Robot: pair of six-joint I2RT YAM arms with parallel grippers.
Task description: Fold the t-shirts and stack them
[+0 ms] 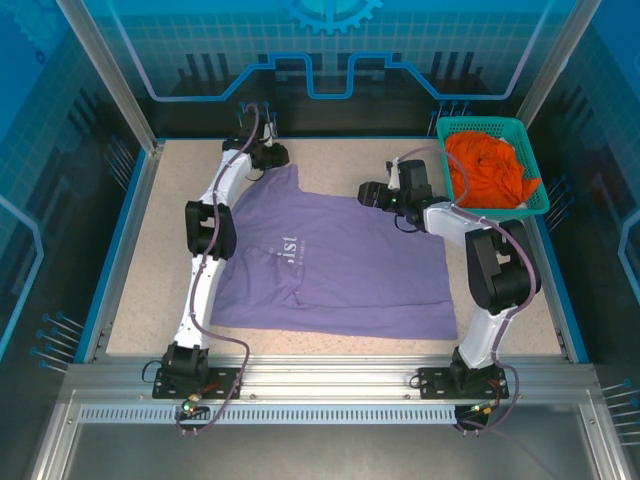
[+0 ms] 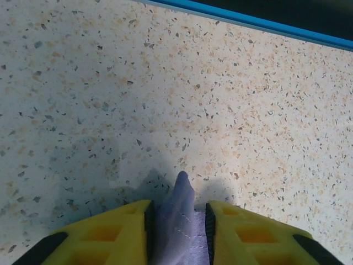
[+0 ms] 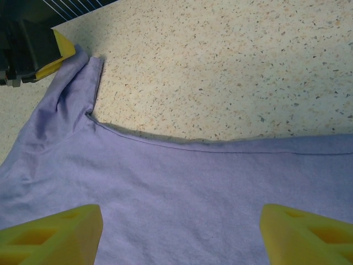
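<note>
Left fingers (image 2: 110,234) are closing on a far corner of the purple shirt (image 1: 350,270). Right fingers (image 3: 55,232) are spread wide over its far edge, holding nothing. Shirt lies mid-worktop (image 1: 150,270), bare room beyond. Orange shirt (image 1: 485,165) is bunched in the basket (image 1: 490,123), far right. Chest lettering only partly readable.

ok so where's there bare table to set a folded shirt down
Bare tabletop runs down the left side between the left arm and the blue edge, and along the far side between the left hand and the teal basket. The purple t-shirt covers the middle; the right arm crowds the right.
</note>
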